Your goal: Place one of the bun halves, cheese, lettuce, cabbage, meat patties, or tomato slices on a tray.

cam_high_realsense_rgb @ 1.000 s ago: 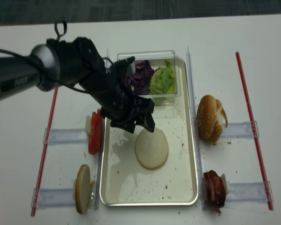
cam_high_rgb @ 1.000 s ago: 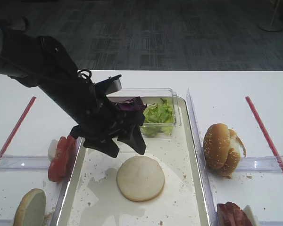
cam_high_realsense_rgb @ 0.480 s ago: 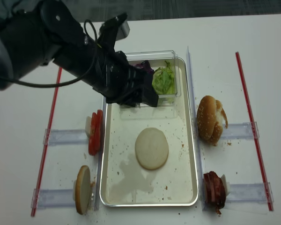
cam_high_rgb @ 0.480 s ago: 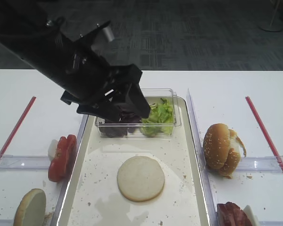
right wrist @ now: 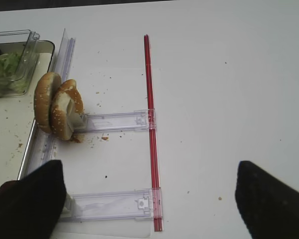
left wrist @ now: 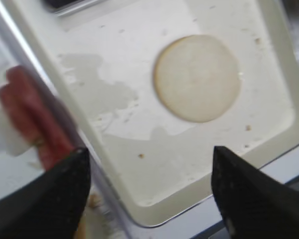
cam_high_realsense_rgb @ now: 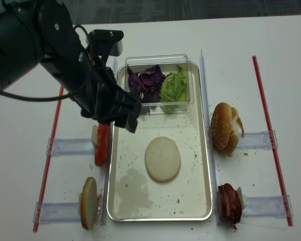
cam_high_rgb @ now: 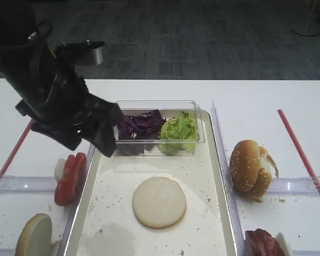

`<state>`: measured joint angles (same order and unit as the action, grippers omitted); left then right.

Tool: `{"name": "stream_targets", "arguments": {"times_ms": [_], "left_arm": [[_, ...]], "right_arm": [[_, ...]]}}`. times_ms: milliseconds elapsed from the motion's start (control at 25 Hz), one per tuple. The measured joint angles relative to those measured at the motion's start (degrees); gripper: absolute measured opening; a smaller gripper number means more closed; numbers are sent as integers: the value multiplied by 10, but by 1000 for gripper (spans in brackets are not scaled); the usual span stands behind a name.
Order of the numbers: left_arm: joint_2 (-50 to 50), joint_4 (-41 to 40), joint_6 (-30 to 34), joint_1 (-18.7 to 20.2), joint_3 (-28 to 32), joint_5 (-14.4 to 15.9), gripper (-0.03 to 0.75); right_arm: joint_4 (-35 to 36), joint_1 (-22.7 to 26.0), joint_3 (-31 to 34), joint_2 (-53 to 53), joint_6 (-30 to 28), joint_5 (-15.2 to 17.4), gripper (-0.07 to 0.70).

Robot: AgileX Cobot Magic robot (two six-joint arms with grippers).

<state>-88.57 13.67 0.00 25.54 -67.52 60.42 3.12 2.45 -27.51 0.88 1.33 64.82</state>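
Note:
A pale bun half (cam_high_rgb: 159,201) lies cut side up in the middle of the metal tray (cam_high_rgb: 205,173). My left gripper (cam_high_rgb: 89,143) hovers over the tray's left rim, above the tomato slices (cam_high_rgb: 70,178). It is open, with nothing between its fingers (left wrist: 65,194). Purple cabbage (cam_high_rgb: 141,125) and lettuce (cam_high_rgb: 177,130) fill a clear box at the tray's far end. Sesame bun halves (cam_high_rgb: 250,169) and meat patties (cam_high_rgb: 261,244) stand right of the tray. My right gripper (right wrist: 148,167) is open and empty over the table at the right. No cheese shows.
Another bun half (cam_high_rgb: 34,237) stands at the front left in a clear plastic holder (cam_high_rgb: 21,184). Red strips (cam_high_rgb: 301,157) run along both sides of the table. Crumbs and my left gripper's shadow mark the tray floor.
My left gripper rose from low over the tray near the bun half, passed over the clear box, then swung left to the tray's left rim. The bun half stayed put.

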Motion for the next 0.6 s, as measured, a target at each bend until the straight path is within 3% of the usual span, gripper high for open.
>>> {"name": "stream_targets", "arguments": {"times_ms": [240, 600], "left_arm": [[0, -140, -74, 0, 0, 44, 473], [0, -159, -91, -19, 0, 54, 473]], "right_arm": [[0, 0, 0, 0, -1, 0, 699], [0, 0, 0, 0, 0, 0, 699]]}}
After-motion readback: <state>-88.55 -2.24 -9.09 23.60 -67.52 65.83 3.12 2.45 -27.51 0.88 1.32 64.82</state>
